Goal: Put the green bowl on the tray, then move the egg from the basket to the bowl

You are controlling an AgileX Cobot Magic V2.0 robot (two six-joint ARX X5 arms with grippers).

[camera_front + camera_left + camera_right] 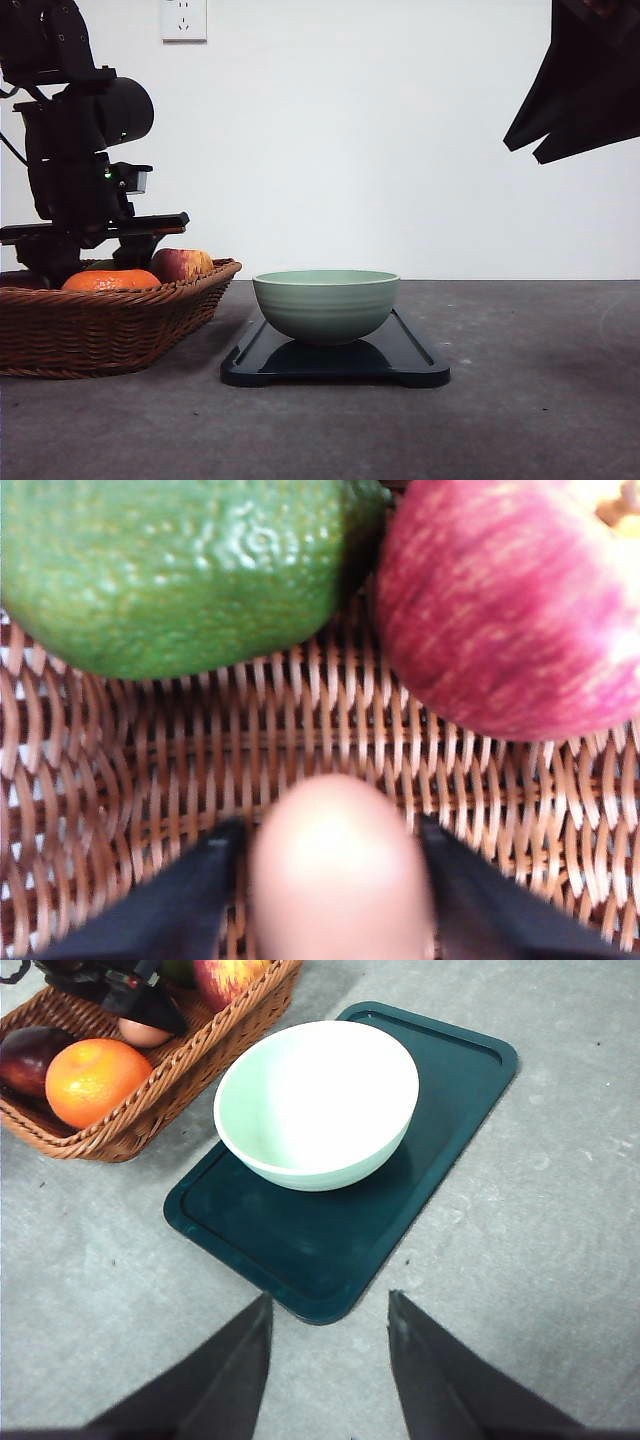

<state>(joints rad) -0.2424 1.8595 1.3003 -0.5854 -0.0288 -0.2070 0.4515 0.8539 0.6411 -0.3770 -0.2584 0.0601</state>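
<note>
The green bowl (325,305) (315,1100) stands upright and empty on the black tray (410,360) (330,1250), toward the tray's basket end. The brown wicker basket (100,330) (180,1070) sits left of the tray. Inside it, a pale egg (340,870) (143,1032) lies on the woven floor (300,730). My left gripper (335,880) (140,1005) reaches down into the basket with a finger pressed against each side of the egg. My right gripper (330,1360) hangs open and empty, high above the bare table just off the tray's near corner.
Beside the egg in the basket lie an orange (110,281) (92,1078), a red apple (180,264) (510,610), a bumpy green fruit (180,570) and a dark purple fruit (30,1055). The right arm (590,80) hangs at upper right. Grey tabletop surrounds the tray.
</note>
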